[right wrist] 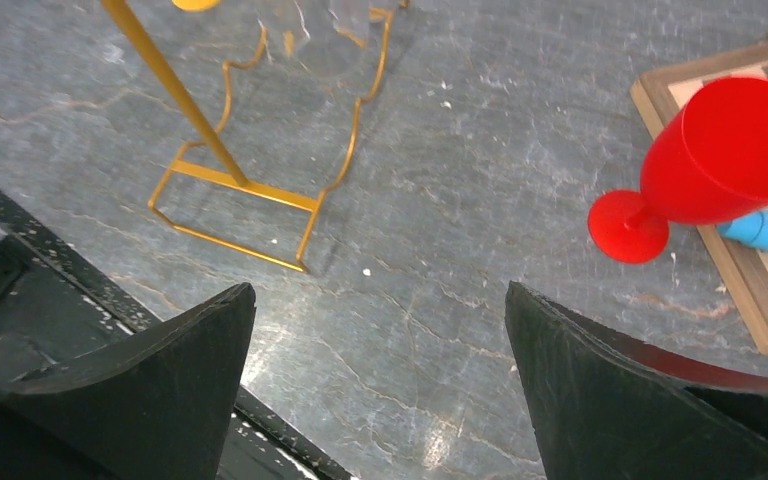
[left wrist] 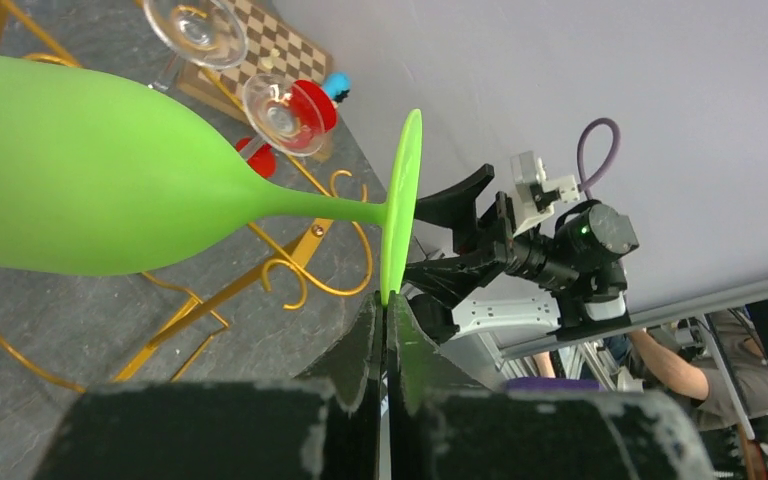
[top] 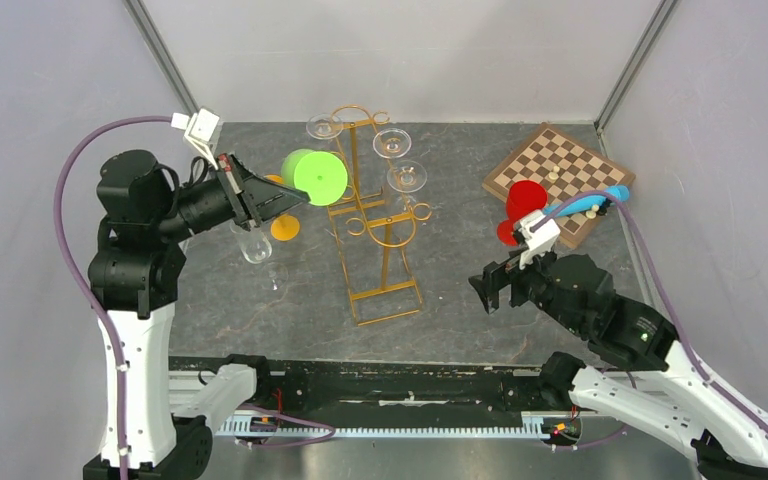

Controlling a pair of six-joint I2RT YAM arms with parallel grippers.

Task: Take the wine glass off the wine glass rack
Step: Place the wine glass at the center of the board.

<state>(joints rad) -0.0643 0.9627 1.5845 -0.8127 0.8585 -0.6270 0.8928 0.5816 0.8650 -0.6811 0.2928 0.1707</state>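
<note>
In the top view: green wine glass held upside down, just left of the gold rack. In the left wrist view: left gripper clamped tight on the edge of the glass foot. In the right wrist view: right gripper spread wide, empty, over the table; red glass to the right.
</note>
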